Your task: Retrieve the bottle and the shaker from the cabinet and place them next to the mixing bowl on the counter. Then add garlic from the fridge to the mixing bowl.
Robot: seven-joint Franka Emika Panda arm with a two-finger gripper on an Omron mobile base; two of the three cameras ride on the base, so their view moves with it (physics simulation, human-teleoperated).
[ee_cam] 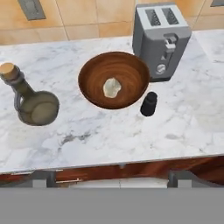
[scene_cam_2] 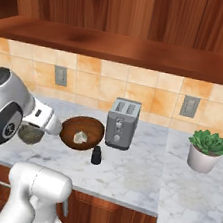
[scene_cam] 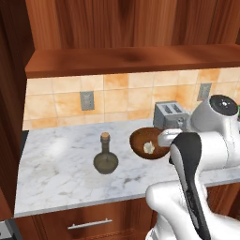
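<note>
Pincer hangs spread and empty above the tabletop edge, the mixing bowl with its garlic straight ahead at twelve o'clock, the bottle at ten, the shaker at one.

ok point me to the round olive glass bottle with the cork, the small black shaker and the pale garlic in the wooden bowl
round olive glass bottle (ee_cam: 37, 107), hand view, on its belly
small black shaker (ee_cam: 148, 104), hand view, on its side
pale garlic (ee_cam: 112, 87), hand view, on its middle

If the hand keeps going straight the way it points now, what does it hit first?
Probably the bare counter just in front of the mixing bowl, which sits about centre in the hand view. Depth is unclear; nothing shows in between.
</note>
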